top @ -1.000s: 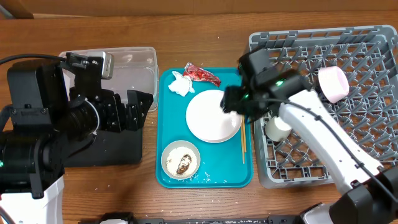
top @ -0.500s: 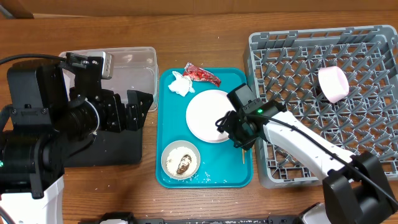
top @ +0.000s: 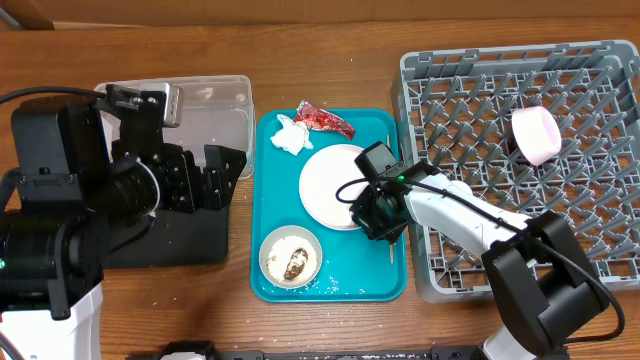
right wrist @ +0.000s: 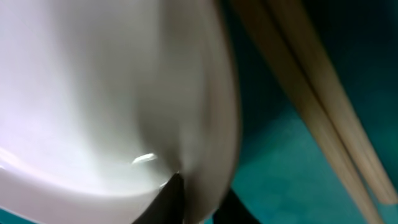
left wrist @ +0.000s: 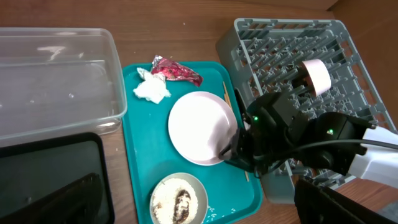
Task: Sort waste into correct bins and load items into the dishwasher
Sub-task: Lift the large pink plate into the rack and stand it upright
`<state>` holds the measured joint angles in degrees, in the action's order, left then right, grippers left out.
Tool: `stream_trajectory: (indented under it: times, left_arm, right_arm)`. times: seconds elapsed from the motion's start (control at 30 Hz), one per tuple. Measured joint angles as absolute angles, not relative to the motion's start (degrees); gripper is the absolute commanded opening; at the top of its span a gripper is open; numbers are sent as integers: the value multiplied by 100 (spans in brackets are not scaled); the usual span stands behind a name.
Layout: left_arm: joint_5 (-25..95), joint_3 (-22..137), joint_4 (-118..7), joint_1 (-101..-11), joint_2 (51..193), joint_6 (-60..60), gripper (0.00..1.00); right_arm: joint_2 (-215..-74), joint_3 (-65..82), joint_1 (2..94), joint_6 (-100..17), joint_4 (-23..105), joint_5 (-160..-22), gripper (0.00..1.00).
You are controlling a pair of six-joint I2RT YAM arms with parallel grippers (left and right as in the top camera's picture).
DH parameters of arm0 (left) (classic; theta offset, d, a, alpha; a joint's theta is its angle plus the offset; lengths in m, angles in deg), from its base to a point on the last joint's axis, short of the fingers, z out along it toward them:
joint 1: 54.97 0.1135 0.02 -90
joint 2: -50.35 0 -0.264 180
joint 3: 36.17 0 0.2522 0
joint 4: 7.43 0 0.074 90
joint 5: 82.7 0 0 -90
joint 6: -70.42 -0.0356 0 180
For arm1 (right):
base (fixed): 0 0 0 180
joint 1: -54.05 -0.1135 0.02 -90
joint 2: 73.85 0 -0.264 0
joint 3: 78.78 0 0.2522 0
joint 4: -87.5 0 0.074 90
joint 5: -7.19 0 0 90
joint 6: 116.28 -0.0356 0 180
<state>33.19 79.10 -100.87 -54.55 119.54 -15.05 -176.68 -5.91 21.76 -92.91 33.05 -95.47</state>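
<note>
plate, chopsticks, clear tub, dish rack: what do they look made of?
Plate: glossy white, sharp highlight on the rim; ceramic or melamine, can't tell.
Chopsticks: matte tan, likely wood or bamboo.
Clear tub: see-through with soft glare, plastic.
Dish rack: matte grey moulded grid and pegs, plastic.

The left arm is a bulky stack of matt black housings, rounded at the motor, standing on a white base. A thin black cable arcs over its top, and a small silver-grey block sits at its upper edge. Its left claw is black, with flat angular fingers. The right arm is slimmer, with smooth white tubular links between black joints. A second black cable trails beside it, and its boxy black wrist bears a tiny green light.
</note>
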Motion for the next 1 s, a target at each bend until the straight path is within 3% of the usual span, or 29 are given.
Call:
stream_trajectory:
  times: [0.53,0.77,1.0]
  left_arm:
    - [3319,7910,-10089,-5455,11954,-1505,100]
    - [3319,7910,-10089,-5455,11954,-1505,100]
    - [3319,7910,-10087,-5455,11954,-1505,100]
  right_arm:
    - [-17270,172,2178,-8921,2723,-8975,4]
    - [-16389,714,2180,-7704,2490,-7089,4]
    - [-15351,957,2335,-6369,2570,-3491,4]
